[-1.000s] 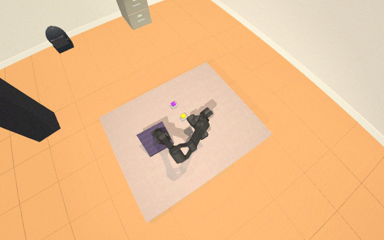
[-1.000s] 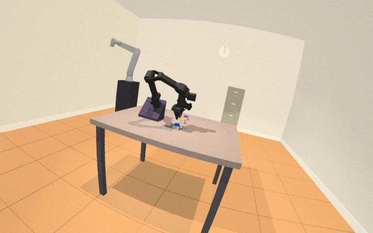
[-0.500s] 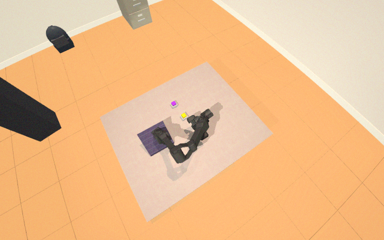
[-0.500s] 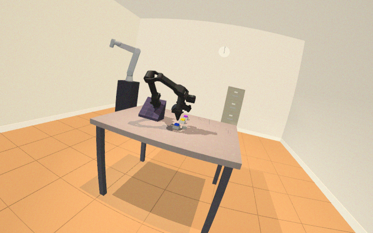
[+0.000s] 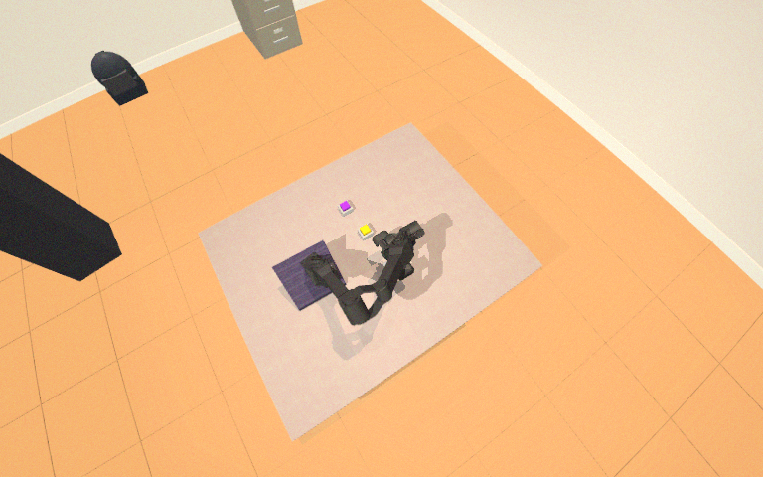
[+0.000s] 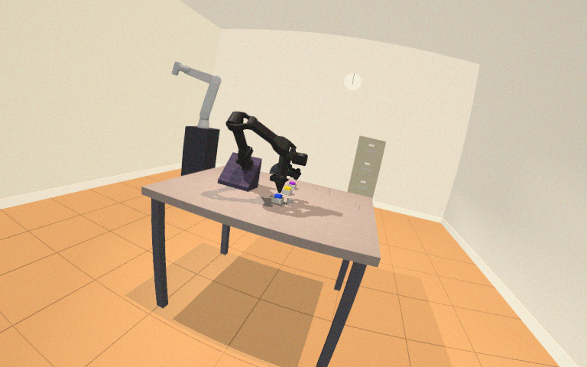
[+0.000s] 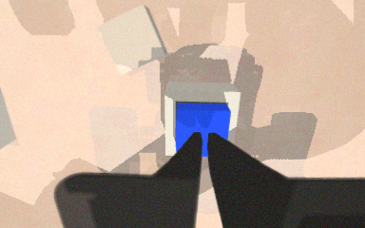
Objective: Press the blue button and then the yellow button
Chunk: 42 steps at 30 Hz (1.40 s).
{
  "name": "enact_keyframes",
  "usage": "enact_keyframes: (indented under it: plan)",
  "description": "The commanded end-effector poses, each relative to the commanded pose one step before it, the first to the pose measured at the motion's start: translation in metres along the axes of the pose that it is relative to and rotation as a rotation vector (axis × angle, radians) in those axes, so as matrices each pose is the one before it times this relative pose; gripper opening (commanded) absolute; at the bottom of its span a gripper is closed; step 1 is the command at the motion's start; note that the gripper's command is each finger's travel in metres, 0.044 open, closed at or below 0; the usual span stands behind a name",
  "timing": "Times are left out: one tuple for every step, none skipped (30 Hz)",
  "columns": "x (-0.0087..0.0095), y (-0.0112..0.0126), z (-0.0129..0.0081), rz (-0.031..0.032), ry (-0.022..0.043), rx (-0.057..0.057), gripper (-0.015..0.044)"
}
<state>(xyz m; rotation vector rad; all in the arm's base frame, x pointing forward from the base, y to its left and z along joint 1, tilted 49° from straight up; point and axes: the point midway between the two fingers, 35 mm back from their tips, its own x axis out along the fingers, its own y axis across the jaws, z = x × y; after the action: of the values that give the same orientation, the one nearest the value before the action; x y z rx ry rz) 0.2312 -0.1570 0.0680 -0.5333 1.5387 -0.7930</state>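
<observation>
The blue button [image 7: 203,119] [image 6: 277,196] sits in its white housing on the table. My gripper [image 7: 202,136] [image 6: 280,187] is shut and empty, pointing straight down with its tips right over the blue cap; I cannot tell whether they touch it. In the top view the arm hides the blue button. The yellow button [image 5: 365,229] [image 6: 287,188] stands just behind the blue one. A purple button [image 5: 345,206] [image 6: 292,183] is farther back in the same row.
A small white block [image 7: 127,39] lies on the table close to the blue button. The arm's dark purple base wedge [image 5: 292,272] [image 6: 231,175] stands on the table [image 5: 450,197] [image 6: 242,216]. A filing cabinet [image 6: 366,166] and a second grey arm [image 6: 207,92] stand off the table.
</observation>
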Motion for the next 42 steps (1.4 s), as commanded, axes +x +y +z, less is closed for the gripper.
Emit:
enact_keyframes:
  plan:
    - [0.00799, 0.00036, -0.00181, -0.00581, 0.00728, -0.0075, 0.002]
    - [0.00157, -0.00004, -0.00005, -0.00017, 0.0, 0.0, 0.002]
    - [0.00156, -0.00005, -0.00006, -0.00019, 0.0, 0.0, 0.002]
    - [0.00156, -0.00005, -0.00007, -0.00022, 0.00001, 0.0, 0.002]
    - [0.00156, -0.00006, -0.00008, -0.00024, 0.00001, 0.0, 0.002]
    - [0.00155, -0.00007, -0.0001, -0.00027, 0.00001, 0.0, 0.002]
    - [0.00154, -0.00007, -0.00011, -0.00029, 0.00002, 0.0, 0.002]
    - [0.00124, -0.00006, -0.00009, -0.00025, 0.00002, 0.0, 0.002]
    - [0.00074, -0.00004, -0.00006, -0.00016, 0.00001, 0.0, 0.002]
    - [0.00025, -0.00001, -0.00002, -0.00005, 0.0, 0.0, 0.002]
    - [0.0, 0.0, 0.0, 0.0, 0.0, 0.0, 0.002]
    - [0.0, 0.0, 0.0, 0.0, 0.0, 0.0, 0.002]
    - [0.0, 0.0, 0.0, 0.0, 0.0, 0.0, 0.002]
    - [0.0, 0.0, 0.0, 0.0, 0.0, 0.0, 0.002]
    - [0.0, 0.0, 0.0, 0.0, 0.0, 0.0, 0.002]
    - [0.0, 0.0, 0.0, 0.0, 0.0, 0.0, 0.002]
    - [0.0, 0.0, 0.0, 0.0, 0.0, 0.0, 0.002]
    - [0.0, 0.0, 0.0, 0.0, 0.0, 0.0, 0.002]
    - [0.0, 0.0, 0.0, 0.0, 0.0, 0.0, 0.002]
    - [0.0, 0.0, 0.0, 0.0, 0.0, 0.0, 0.002]
    - [0.0, 0.0, 0.0, 0.0, 0.0, 0.0, 0.002]
    - [0.0, 0.0, 0.0, 0.0, 0.0, 0.0, 0.002]
    - [0.0, 0.0, 0.0, 0.0, 0.0, 0.0, 0.002]
    - [0.0, 0.0, 0.0, 0.0, 0.0, 0.0, 0.002]
    - [0.0, 0.0, 0.0, 0.0, 0.0, 0.0, 0.002]
    - [0.0, 0.0, 0.0, 0.0, 0.0, 0.0, 0.002]
    - [0.0, 0.0, 0.0, 0.0, 0.0, 0.0, 0.002]
    - [0.0, 0.0, 0.0, 0.0, 0.0, 0.0, 0.002]
    - [-0.00359, -0.00002, 0.00175, 0.00461, -0.00747, 0.0066, 0.002]
    - [-0.00536, 0.0003, 0.00005, 0.00031, 0.00138, -0.0011, 0.002]
    - [-0.00904, 0.00029, -0.00021, -0.00031, 0.0023, -0.0019, 0.002]
    - [-0.00914, 0.00001, -0.00057, -0.00134, 0.00225, -0.002, 0.002]
    - [-0.00553, -0.00014, -0.00052, -0.0013, 0.00131, -0.0012, 0.002]
    - [-0.00185, -0.00007, -0.0002, -0.00052, 0.00042, -0.0004, 0.002]
    - [0.0, 0.0, 0.0, 0.0, 0.0, 0.0, 0.002]
    - [0.0, 0.0, 0.0, 0.0, 0.0, 0.0, 0.002]
    - [-0.00245, 0.00018, 0.00032, 0.0008, -0.00015, -0.0001, 0.002]
    - [-0.0074, 0.00048, 0.0008, 0.00206, -0.00033, -0.0002, 0.002]
    - [-0.01251, 0.00056, 0.00079, 0.00226, -0.00018, -0.0003, 0.002]
    - [-0.01597, 0.00023, 0.00004, 0.00069, 0.00027, -0.0002, 0.002]
    - [-0.01286, -0.00024, -0.0007, -0.0012, 0.00046, 0.0, 0.002]
    - [-0.00776, -0.00035, -0.00073, -0.00147, 0.00033, 0.0001, 0.002]
